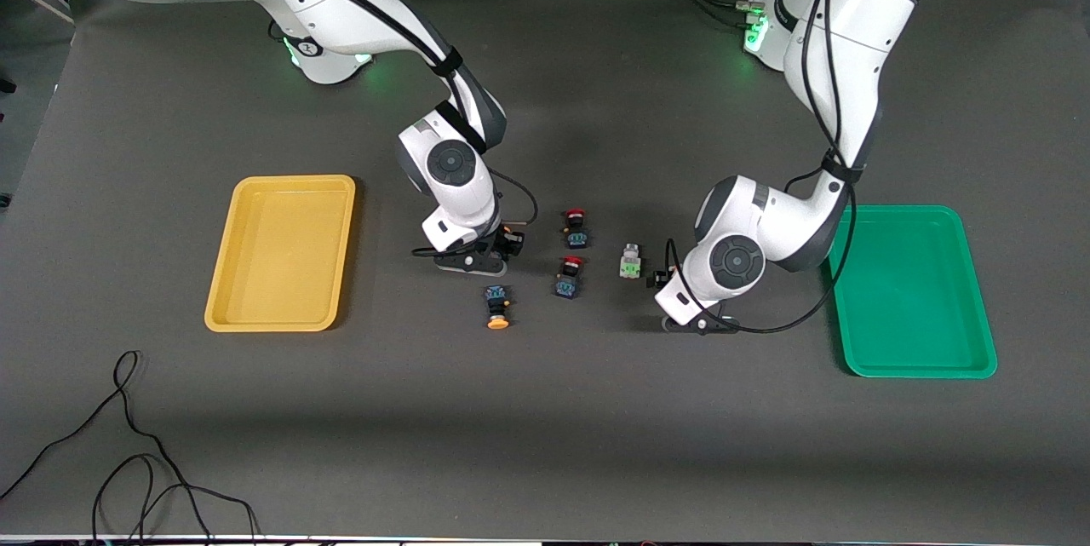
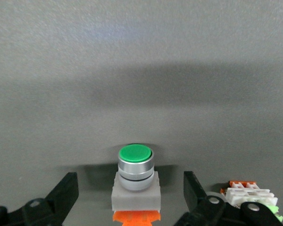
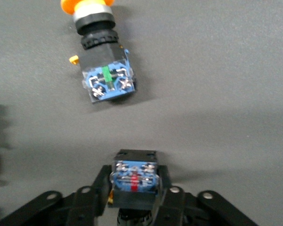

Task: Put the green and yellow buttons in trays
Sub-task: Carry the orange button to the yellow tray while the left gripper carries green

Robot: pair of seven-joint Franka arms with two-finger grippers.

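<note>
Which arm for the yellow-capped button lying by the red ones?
Right. Its gripper sits behind the yellow-capped button, toward the arms' bases, though it already grips another button. The left gripper straddles a green-capped button.

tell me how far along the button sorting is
Nothing done: yellow tray and green tray hold no buttons. In hand: right gripper shut on a black-blue switch; left gripper jaws open around the green-capped button. Left: yellow-capped button, grey switch and two red-capped buttons on the table.
</note>
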